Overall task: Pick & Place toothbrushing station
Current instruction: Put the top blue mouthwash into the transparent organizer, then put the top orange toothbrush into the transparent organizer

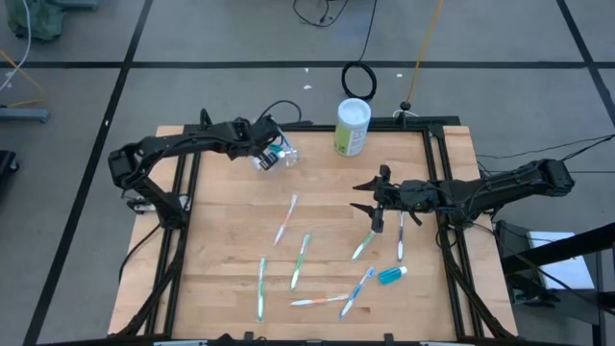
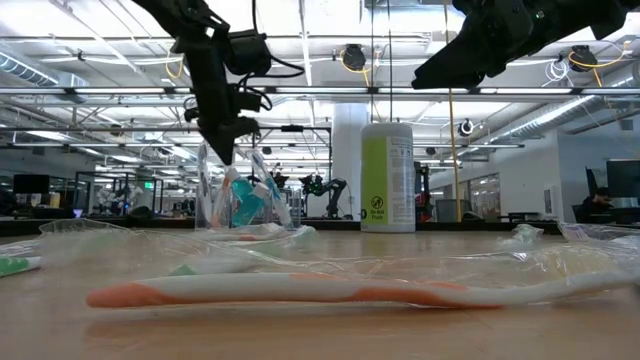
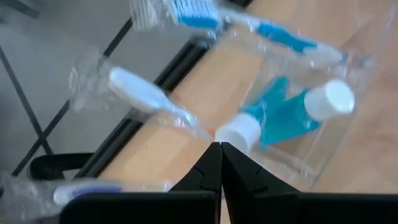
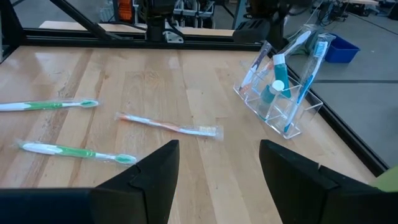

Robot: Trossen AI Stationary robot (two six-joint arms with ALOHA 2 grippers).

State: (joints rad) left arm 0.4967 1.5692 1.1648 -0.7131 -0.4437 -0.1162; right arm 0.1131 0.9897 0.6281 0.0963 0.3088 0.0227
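Fingers first: we see the left gripper [image 3: 221, 163] pinched fully together, tips touching w/ nothing clearly caught between them, right at the near wall of the small clear plastic holder [image 1: 280, 156]. In the overhead view that holder sits at the table's far-left area, under the left arm's wrist. Inside it we make out two short blue toothpaste tubes w/ white caps [image 3: 283, 115] and a couple of slim brushes, one w/ blue bristles [image 3: 193, 14], leaning out over the rim.

The right gripper [image 1: 370, 195] is partly open, holding nothing, hovering above the wood near table centre-right. From its wrist cam we look between the two dark fingers [image 4: 149, 177] across to the holder, well apart.

Loose on the light wooden table [image 1: 221, 250]: an orange-and-white toothbrush [image 1: 284, 219] near the middle, a green one [image 1: 301, 260] just below it, another green one [image 1: 260, 288] to its left, an orange-and-white one [image 1: 320, 301] lying crosswise near the front edge, and a blue one [image 1: 356, 291] beside it. A green-tipped brush [image 1: 363, 244] and a blue-handled brush [image 1: 401, 237] lie just below the right gripper; one more blue toothpaste tube [image 1: 391, 276] lies near them.

A tall white-and-green cylindrical canister [image 1: 352, 127] stands upright at the far edge, betw. the two arms.
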